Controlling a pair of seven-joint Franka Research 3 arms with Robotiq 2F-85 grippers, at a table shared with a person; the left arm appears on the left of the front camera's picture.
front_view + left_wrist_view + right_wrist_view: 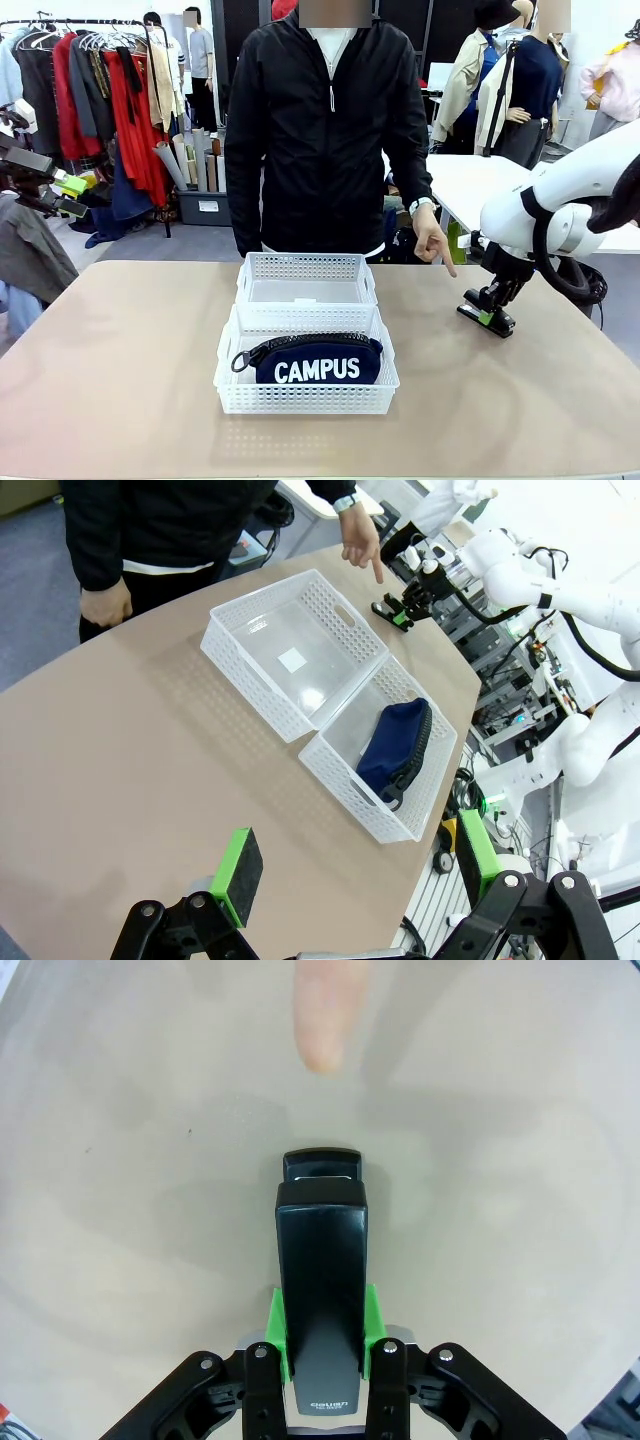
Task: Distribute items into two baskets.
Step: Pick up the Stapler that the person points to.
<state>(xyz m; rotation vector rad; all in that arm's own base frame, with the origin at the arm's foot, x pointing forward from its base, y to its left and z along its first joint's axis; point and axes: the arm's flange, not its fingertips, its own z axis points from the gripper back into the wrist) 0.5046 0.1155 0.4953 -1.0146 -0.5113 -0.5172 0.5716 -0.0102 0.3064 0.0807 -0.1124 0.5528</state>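
Clamping the stapler (320, 1260) by its rear flanks, the right gripper (322, 1332) has its jaws clenched. The stapler's long axis runs straight out from the jaws toward the person's finger (322, 1020), low over the tabletop (120, 360). The empty far basket (305, 258) lies right behind the near one, touching it. The near basket (300, 405) holds the pouch (318, 362). The left gripper (355, 875) is farther off, jaws released.

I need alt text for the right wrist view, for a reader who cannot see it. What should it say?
The right end effector is shut on a black stapler on the beige table, green pads pressing its two sides. A person's fingertip at the top edge points toward the stapler.
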